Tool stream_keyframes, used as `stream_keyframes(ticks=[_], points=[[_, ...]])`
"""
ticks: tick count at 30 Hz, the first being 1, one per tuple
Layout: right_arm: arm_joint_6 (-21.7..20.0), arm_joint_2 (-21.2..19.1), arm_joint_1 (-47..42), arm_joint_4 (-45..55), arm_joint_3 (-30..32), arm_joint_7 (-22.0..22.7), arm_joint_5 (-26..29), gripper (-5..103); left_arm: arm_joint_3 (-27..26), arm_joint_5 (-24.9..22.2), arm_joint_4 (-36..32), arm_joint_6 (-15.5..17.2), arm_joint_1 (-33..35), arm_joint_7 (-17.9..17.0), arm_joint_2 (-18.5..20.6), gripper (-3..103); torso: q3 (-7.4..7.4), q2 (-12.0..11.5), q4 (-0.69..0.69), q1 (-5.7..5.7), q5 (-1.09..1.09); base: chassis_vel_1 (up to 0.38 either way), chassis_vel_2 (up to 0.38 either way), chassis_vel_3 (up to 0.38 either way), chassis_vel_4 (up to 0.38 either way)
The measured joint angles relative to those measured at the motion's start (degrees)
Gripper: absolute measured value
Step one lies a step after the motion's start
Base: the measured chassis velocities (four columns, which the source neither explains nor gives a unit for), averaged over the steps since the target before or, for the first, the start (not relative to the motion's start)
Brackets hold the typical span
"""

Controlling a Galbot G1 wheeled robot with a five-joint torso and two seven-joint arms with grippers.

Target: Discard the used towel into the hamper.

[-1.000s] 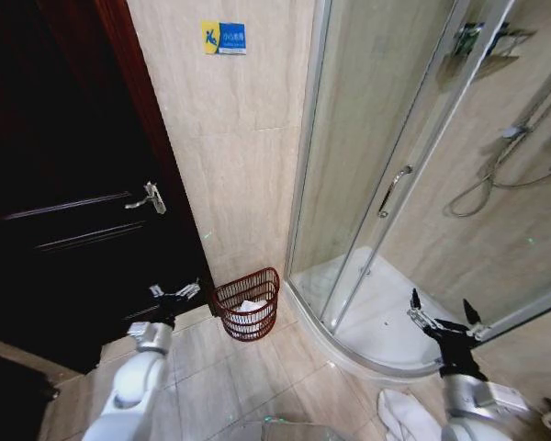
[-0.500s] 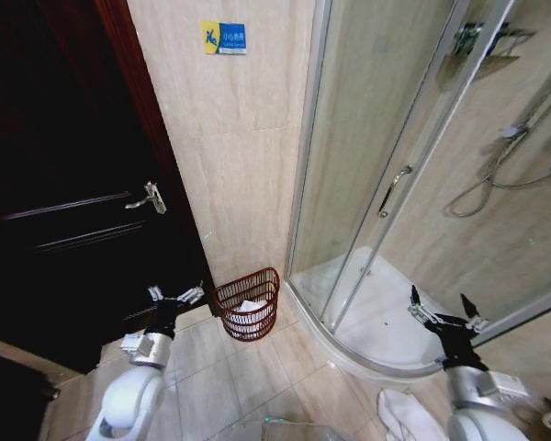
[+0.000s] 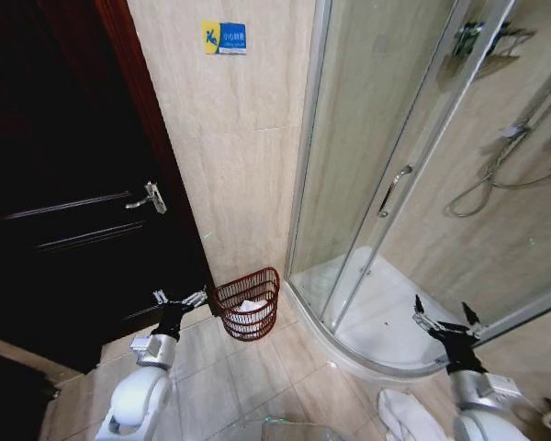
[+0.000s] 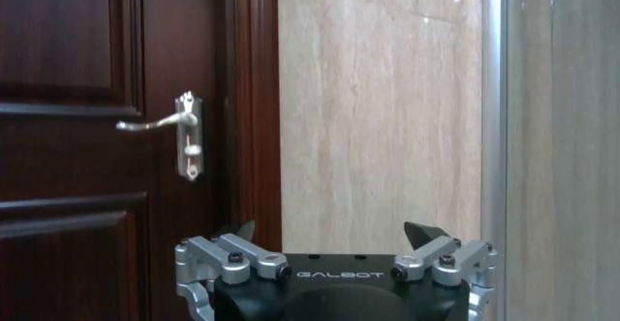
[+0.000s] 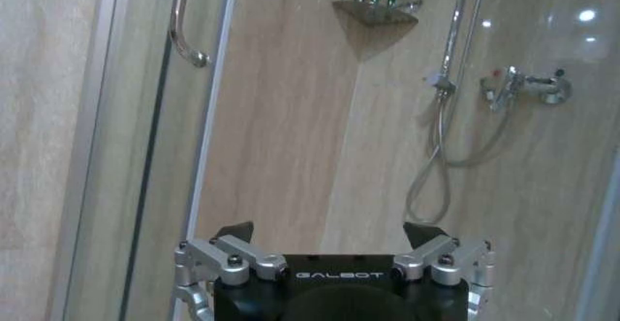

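Both end effectors spread wide, empty.
Left end effector point(image 3: 180, 299) beside the dark red-brown openwork hamper point(image 3: 248, 304); right end effector point(image 3: 438, 317) faces the glass shower enclosure point(image 3: 386, 184).

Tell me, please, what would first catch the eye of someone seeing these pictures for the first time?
Probably the red-brown hamper on the tiled floor against the beige wall, between the dark door and the glass shower stall, with something white already inside it. Next, the two open, empty grippers: the left gripper just beside the hamper, the right gripper by the shower. A white towel lies on the floor near the right arm.
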Motion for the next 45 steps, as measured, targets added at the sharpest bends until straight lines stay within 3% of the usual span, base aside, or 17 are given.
stream_keyframes(ticks=[4, 14, 35, 45], points=[[0.5, 0.6, -1.0, -0.4, 0.0, 0.1, -0.3, 100, 0.2, 1.2, 0.7, 0.1, -1.5, 0.5, -1.0, 100, 0.00, 0.0, 0.00, 0.00, 0.00, 0.041, -0.053, -0.044, 0.043], [4.8, 4.3, -0.4, -2.7, -1.8, 0.2, -3.1, 100, 1.3, 4.4, 4.2, -4.1, -2.2, 2.5, -2.3, 100, -0.01, 0.0, 0.00, -0.02, 0.00, 0.080, -0.091, -0.088, 0.082], [8.8, 4.5, -1.8, -3.0, -1.7, 1.6, -3.1, 100, 0.7, 5.4, 4.5, -8.5, -0.7, 3.3, -3.7, 100, 0.00, 0.0, 0.00, -0.01, 0.00, 0.070, -0.066, -0.072, 0.075], [9.7, 3.4, -1.6, -3.6, -1.0, 2.0, -1.6, 100, 0.7, 5.0, 4.2, -8.2, 0.0, 3.4, -4.3, 100, 0.00, 0.0, 0.00, 0.00, 0.00, 0.103, -0.113, -0.109, 0.111]])
